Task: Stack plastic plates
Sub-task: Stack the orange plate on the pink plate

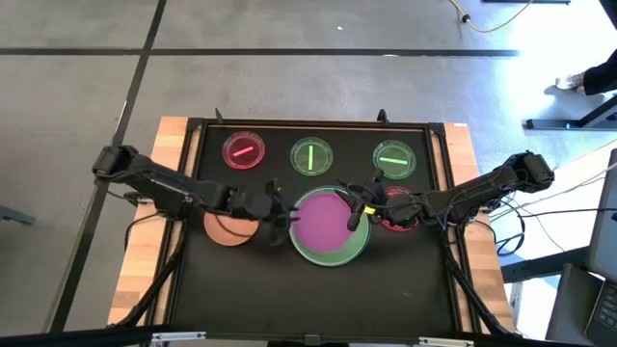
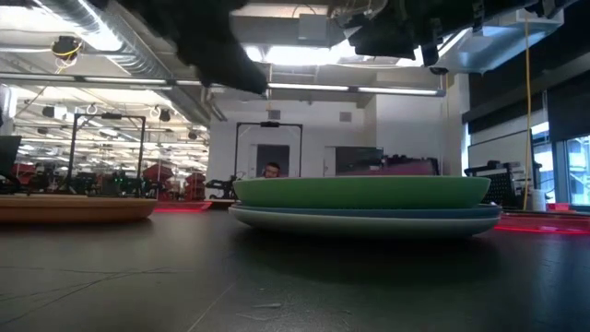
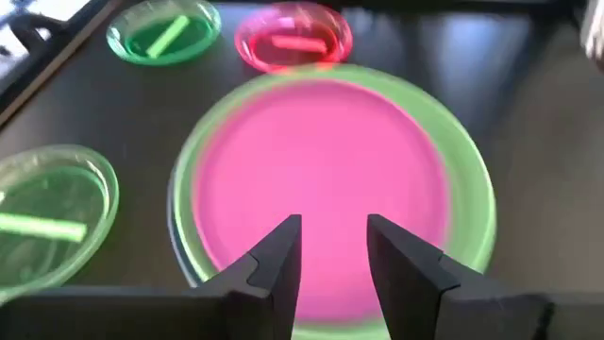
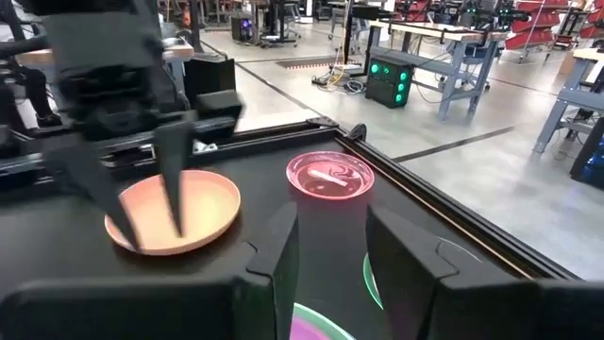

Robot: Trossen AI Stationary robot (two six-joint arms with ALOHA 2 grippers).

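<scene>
A magenta plate (image 1: 324, 220) lies on a larger green plate (image 1: 359, 249) in the middle of the black mat. In the low view the green plate (image 2: 361, 191) rests on a paler plate (image 2: 369, 219). An orange plate (image 1: 226, 229) lies flat on the mat to the left. My left gripper (image 1: 280, 220) hovers open between the orange plate and the stack's left rim; its wrist view looks down on the magenta plate (image 3: 321, 170) with nothing between its fingers (image 3: 332, 241). My right gripper (image 1: 357, 204) hangs open over the stack's right rim.
Small translucent dishes sit along the far side of the mat: a red one (image 1: 243, 150), a green one (image 1: 311, 156) and another green one (image 1: 394, 158). A second red dish (image 1: 397, 212) lies under my right arm. The near half of the mat (image 1: 308, 299) is bare.
</scene>
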